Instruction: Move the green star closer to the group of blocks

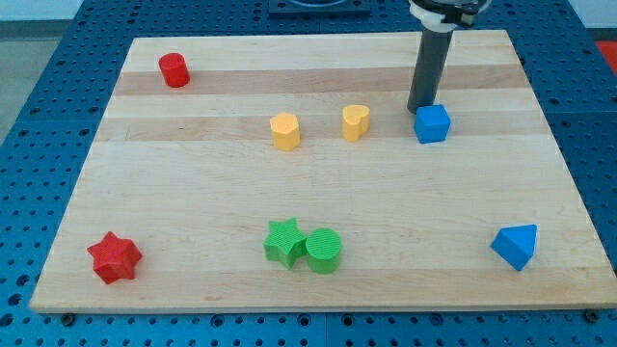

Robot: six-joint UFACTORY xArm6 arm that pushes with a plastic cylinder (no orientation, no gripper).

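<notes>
The green star (283, 241) lies low on the board, just left of centre, touching a green cylinder (324, 252) on its right. My tip (417, 108) is far from the star, in the upper right part of the board. It stands right at the upper left edge of a blue cube (433, 123). Left of the cube lie a yellow heart (355, 122) and a yellow hexagon (284, 131) in a loose row.
A red cylinder (174, 70) lies at the upper left. A red star (115, 257) sits at the lower left corner. A blue triangular block (516, 246) sits at the lower right. The wooden board (193, 193) rests on a blue perforated table.
</notes>
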